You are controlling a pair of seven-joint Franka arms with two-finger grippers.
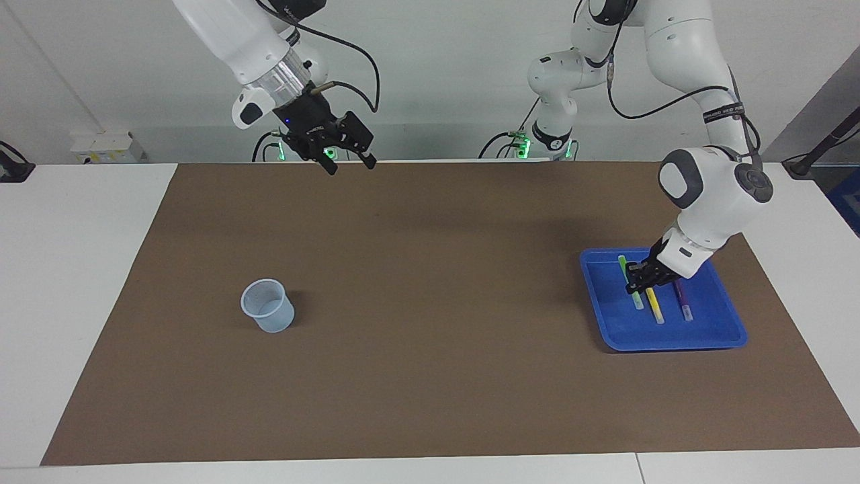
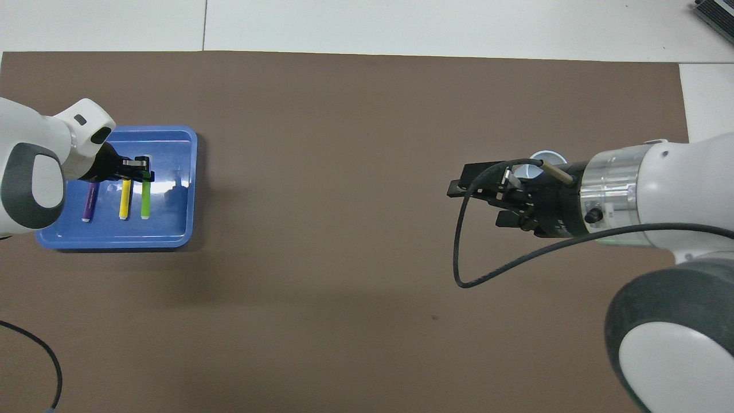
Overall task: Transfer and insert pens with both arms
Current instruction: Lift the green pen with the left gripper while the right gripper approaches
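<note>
My left gripper (image 1: 638, 279) is shut on the green pen (image 1: 635, 298), holding it slightly tilted just above the blue tray (image 1: 605, 323). From overhead, the left gripper (image 2: 140, 169) grips the green pen (image 2: 145, 198) near its farther end. The yellow pen (image 1: 655, 306) and the purple pen (image 1: 682, 299) lie side by side in the tray. My right gripper (image 1: 351, 167) hangs open and holds nothing, high over the mat.
A pale translucent cup (image 1: 267, 306) stands upright on the brown mat (image 1: 430, 376) toward the right arm's end. In the overhead view the right gripper (image 2: 476, 195) covers most of the cup (image 2: 545, 156). White table borders the mat.
</note>
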